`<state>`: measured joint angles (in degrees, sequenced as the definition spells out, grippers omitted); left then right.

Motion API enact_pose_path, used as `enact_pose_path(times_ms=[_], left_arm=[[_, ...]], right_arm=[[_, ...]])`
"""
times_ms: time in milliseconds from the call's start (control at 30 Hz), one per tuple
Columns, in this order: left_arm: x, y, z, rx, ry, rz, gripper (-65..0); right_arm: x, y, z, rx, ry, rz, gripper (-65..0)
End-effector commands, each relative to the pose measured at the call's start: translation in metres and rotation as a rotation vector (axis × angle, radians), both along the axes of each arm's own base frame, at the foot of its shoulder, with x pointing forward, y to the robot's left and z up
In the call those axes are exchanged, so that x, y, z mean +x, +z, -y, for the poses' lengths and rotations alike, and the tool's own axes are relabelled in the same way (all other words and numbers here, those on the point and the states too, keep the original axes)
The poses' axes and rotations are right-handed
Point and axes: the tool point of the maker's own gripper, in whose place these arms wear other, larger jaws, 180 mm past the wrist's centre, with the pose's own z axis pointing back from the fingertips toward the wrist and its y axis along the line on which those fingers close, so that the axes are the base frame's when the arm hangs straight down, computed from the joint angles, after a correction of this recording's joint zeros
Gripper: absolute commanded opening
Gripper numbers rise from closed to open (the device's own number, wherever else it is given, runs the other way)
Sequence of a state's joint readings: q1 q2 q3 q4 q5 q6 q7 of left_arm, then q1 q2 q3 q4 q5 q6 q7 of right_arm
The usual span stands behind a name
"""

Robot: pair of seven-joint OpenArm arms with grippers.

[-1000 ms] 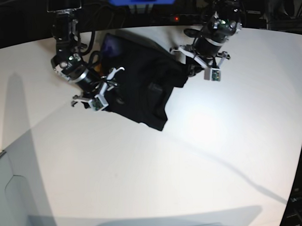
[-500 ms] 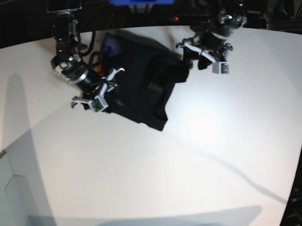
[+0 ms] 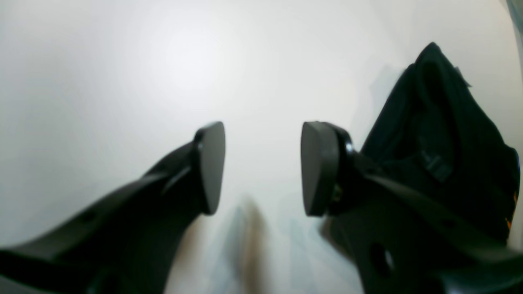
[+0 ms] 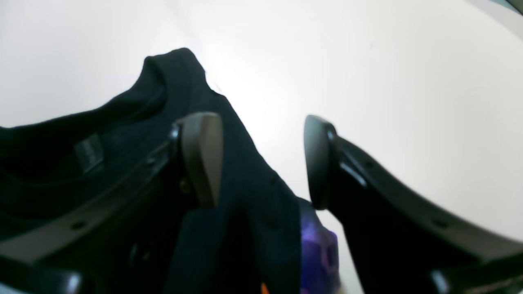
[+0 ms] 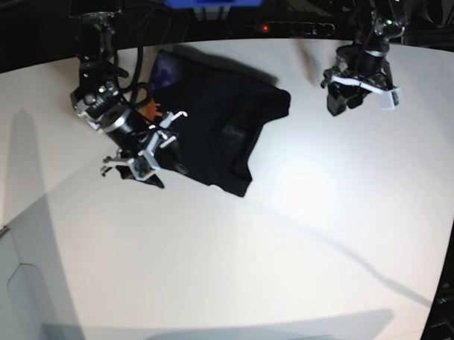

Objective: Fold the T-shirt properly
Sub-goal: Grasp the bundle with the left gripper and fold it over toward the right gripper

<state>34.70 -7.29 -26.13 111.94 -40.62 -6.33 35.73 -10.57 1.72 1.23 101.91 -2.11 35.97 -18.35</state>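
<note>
Both sets of fingers gape empty; the right gripper point(image 4: 263, 161) apparently hovers above the rumpled black cloth T-shirt point(image 5: 211, 129), risking snagging several layers.

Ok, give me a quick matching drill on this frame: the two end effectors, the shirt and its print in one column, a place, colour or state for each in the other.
Things:
1. left end effector
2. right end effector
3. shirt
4. print

Descriptions:
A. purple and orange, peeking out at the edge
B. open, over bare table, clear of the cloth
C. black, bunched on the table
D. open, over the cloth's edge

Pairs: 1-B, 2-D, 3-C, 4-A
</note>
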Motion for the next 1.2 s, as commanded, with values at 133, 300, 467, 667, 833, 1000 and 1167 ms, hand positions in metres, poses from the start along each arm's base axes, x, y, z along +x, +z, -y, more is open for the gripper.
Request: enact_pose_path(times_ms=[133, 300, 467, 667, 833, 1000, 1167], left_arm=[[0.015, 0.027, 0.022, -0.03, -0.055, 0.097, -35.7], [0.038, 0.037, 0.081, -0.161, -0.179, 0.153, -35.7], [0.062, 0.043, 0.128, -0.161, -0.313, 0.196, -35.7], [0.081, 0.014, 0.126, -0.152, -0.306, 0.143, -35.6], [0.091, -0.015, 0.141, -0.168, -0.344, 0.074, -35.6], [0.089, -0.041, 0.167, -0.181, -0.418, 0.001, -36.2], [0.089, -0.061, 0.175, -0.182, -0.44, -0.056, -52.4]], right_arm=[[0.001, 0.016, 0.004, 0.026, -0.019, 0.052, -32.5], [0.005, 0.027, 0.021, 0.01, -0.065, 0.084, -32.3], [0.008, 0.028, 0.044, -0.009, -0.124, 0.087, -29.1], [0.008, 0.027, 0.069, -0.027, -0.189, 0.086, -24.5], [0.008, 0.028, 0.087, -0.043, -0.236, 0.088, -24.5], [0.008, 0.04, 0.1, -0.058, -0.267, 0.12, -24.5], [0.009, 0.054, 0.108, -0.074, -0.289, 0.16, -24.5]])
